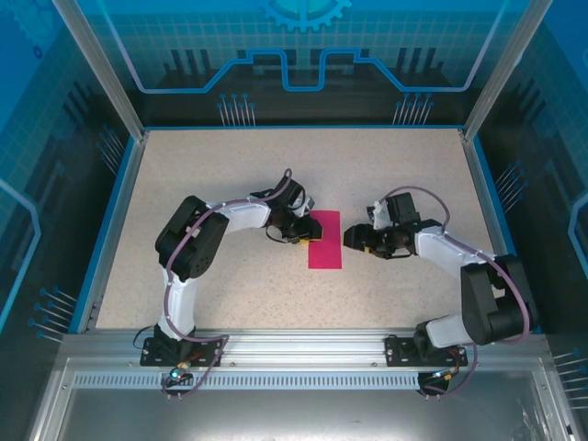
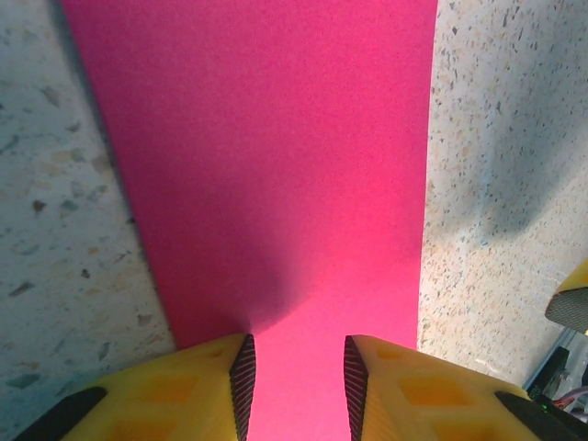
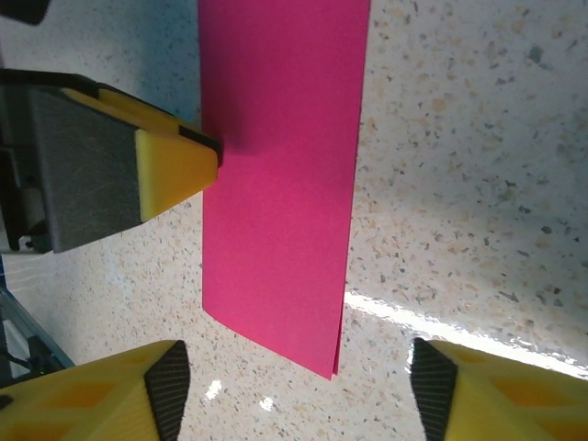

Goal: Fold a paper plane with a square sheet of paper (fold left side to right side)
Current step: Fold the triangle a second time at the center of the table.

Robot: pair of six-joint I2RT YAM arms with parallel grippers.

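Item: square sheet of paper [image 1: 324,241], folded into a narrow strip, is lying flat on the counter [image 1: 184,184] between both grippers.
Left gripper [image 2: 294,354]: jaws are standing partly apart, tips resting on the strip's edge, likely pinning the fold.
Right gripper [image 3: 294,367]: jaws are gaping wide, empty, with the strip just ahead.

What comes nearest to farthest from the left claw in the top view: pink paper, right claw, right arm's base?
1. pink paper, right beside the left claw.
2. right claw, across the paper.
3. right arm's base, near bottom edge.
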